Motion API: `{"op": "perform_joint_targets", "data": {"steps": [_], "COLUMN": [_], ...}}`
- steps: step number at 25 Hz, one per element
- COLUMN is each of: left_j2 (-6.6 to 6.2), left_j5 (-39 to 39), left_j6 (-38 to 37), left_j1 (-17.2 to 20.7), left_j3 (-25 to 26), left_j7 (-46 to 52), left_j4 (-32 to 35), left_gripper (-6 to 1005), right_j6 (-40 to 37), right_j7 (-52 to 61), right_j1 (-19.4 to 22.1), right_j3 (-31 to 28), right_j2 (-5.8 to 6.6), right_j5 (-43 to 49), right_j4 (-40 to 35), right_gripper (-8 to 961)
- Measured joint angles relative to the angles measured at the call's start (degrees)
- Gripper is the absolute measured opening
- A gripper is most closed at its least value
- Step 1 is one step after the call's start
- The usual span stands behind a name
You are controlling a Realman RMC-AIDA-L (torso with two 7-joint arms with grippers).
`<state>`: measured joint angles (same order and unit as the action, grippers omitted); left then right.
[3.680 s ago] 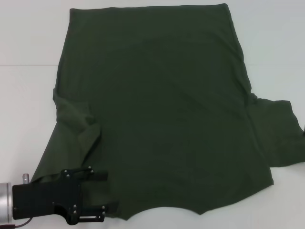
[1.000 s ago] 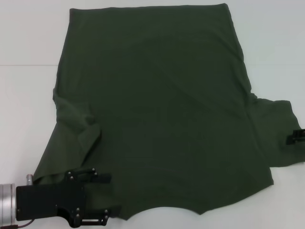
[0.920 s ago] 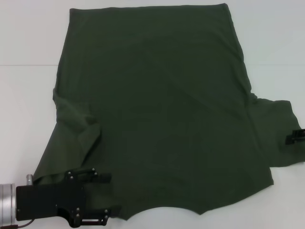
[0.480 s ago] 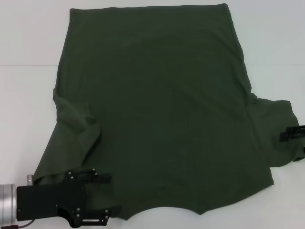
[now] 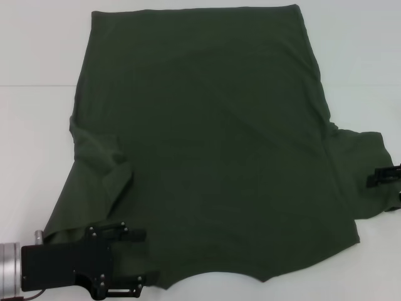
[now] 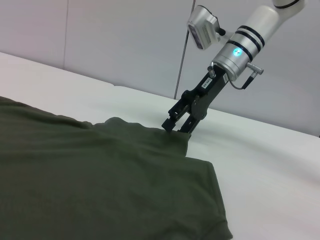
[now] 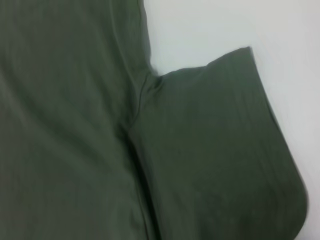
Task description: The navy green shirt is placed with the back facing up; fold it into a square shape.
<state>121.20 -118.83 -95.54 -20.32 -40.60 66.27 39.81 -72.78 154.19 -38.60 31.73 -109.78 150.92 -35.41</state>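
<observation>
The navy green shirt (image 5: 213, 144) lies spread flat with its plain back up, neckline at the near edge and hem at the far edge. Its left sleeve (image 5: 100, 163) is folded in over the body. My left gripper (image 5: 141, 256) is open at the near left shoulder corner, its fingers both above the cloth. My right gripper (image 5: 391, 187) is at the outer edge of the right sleeve (image 5: 363, 182). In the left wrist view the right gripper (image 6: 178, 128) is tilted down with its fingertips at the sleeve's edge, slightly apart. The right wrist view shows the sleeve (image 7: 215, 140) and armpit seam.
The white table (image 5: 37, 138) surrounds the shirt on all sides, with bare strips to the left, right and along the near edge. A pale wall (image 6: 125, 45) stands behind the table.
The right gripper has come in from the right edge to the right sleeve's rim. The left gripper has edged slightly rightward along the shoulder corner since the oldest frame. The shirt has not moved.
</observation>
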Motion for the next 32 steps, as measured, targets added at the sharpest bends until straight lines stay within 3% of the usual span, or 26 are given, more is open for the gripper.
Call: {"op": "perform_joint_targets", "data": {"steps": [7,13,16,32], "left_j2": [0.00,0.00,0.00,-0.05], "left_j5": [0.00,0.00,0.00,0.01], "left_j6": [0.00,0.00,0.00,0.00], "left_j1": [-0.06,-0.21,-0.25,-0.38], "left_j3": [0.04,0.08,0.08,0.50], "left_j7": [0.09,0.13,0.16,0.80], "left_j4": [0.00,0.00,0.00,0.00], "left_gripper": [830,830,830,825], "right_j6": [0.77,0.99,0.99,0.98], "right_j7": [0.19,0.41,0.43,-1.19], "right_j1": [0.01,-0.24,-0.28,-0.03], "right_j3": [1.64,2.49,2.49,2.63], "right_j2": [-0.30,-0.41,-0.42,-0.29], "right_j5": [0.30,0.34,0.34,0.02], "right_j4": [-0.13,-0.18,-0.11,-1.04], "right_gripper": [860,659,414,26]}}
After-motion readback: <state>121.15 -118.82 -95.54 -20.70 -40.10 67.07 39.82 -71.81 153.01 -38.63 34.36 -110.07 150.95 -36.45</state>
